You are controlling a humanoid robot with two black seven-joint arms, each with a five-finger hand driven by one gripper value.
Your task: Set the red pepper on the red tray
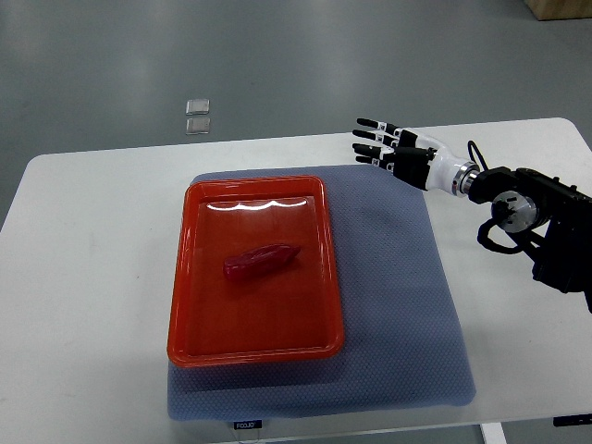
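A red pepper (260, 263) lies on its side in the middle of the red tray (185, 305). The tray sits on a blue-grey mat (398, 305) on the white table. My right hand (388, 146) is over the table's far right part, right of the tray and apart from it. Its fingers are spread flat and hold nothing. The right arm (532, 213) comes in from the right edge. My left arm is out of view.
The white table (83, 277) extends left and right of the mat. Two small clear items (197, 116) lie on the grey floor beyond the table's far edge. A brown box corner (560, 7) shows at the top right.
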